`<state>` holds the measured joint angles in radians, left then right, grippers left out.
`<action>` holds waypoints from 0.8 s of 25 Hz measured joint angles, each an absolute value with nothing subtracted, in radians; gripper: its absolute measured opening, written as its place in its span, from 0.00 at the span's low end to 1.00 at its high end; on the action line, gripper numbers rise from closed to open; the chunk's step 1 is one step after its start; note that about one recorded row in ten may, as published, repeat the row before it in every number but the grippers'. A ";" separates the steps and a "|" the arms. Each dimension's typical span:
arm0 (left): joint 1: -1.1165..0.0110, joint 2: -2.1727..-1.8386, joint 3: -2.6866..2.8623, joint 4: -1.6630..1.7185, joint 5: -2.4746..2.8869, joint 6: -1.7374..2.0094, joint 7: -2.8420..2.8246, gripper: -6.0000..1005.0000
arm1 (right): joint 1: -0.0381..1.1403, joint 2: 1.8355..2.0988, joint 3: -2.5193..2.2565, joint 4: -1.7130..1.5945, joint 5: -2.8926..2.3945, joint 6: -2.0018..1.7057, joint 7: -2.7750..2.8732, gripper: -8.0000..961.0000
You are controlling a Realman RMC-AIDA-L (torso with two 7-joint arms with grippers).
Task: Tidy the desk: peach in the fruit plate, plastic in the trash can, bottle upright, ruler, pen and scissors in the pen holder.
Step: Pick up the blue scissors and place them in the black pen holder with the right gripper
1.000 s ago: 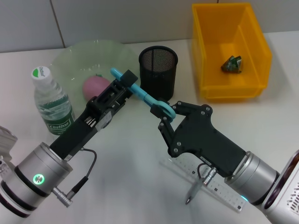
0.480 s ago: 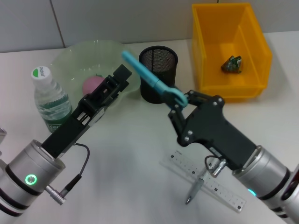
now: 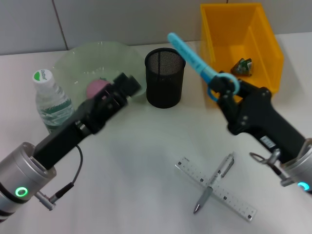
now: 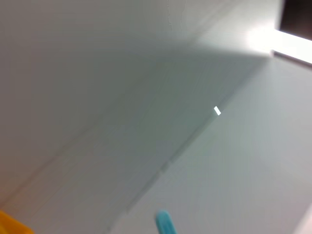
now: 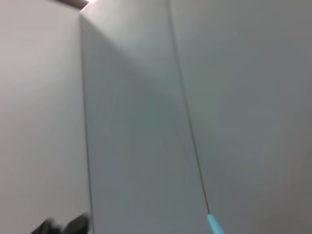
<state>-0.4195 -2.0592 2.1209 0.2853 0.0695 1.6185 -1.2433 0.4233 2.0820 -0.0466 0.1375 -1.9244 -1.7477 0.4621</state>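
Right tool (image 3: 225, 92) grips scissors (image 3: 197, 62) beside pen holder (image 3: 165, 77); left tool's (image 3: 127, 84) opening unclear

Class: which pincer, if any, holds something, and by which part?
The right pincer holds the blue scissors by the handle loops. The left pincer holds nothing.

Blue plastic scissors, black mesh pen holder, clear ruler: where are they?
Blue plastic scissors (image 3: 195, 57): head view, on the closed blades.
Black mesh pen holder (image 3: 165, 85): head view, on its front wall.
Clear ruler (image 3: 229, 200): head view, on its flat face, below the pen.
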 joint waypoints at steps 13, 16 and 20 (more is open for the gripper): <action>-0.456 -1.996 1.700 0.316 0.758 1.569 -1.080 0.80 | 0.444 2.078 -0.064 -0.215 -1.931 -1.742 1.034 0.09; -0.453 -1.996 1.655 0.342 0.875 1.521 -1.058 0.80 | 0.469 2.074 -0.113 -0.318 -1.932 -1.739 1.150 0.09; -0.454 -2.001 1.644 0.367 0.967 1.471 -1.038 0.80 | 0.512 2.067 -0.184 -0.463 -1.932 -1.715 1.341 0.09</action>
<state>-0.4542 -2.0013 1.6438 0.3673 0.9672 1.4709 -1.0378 0.5115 2.0671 -0.1842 -0.4634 -1.9318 -1.7145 1.3408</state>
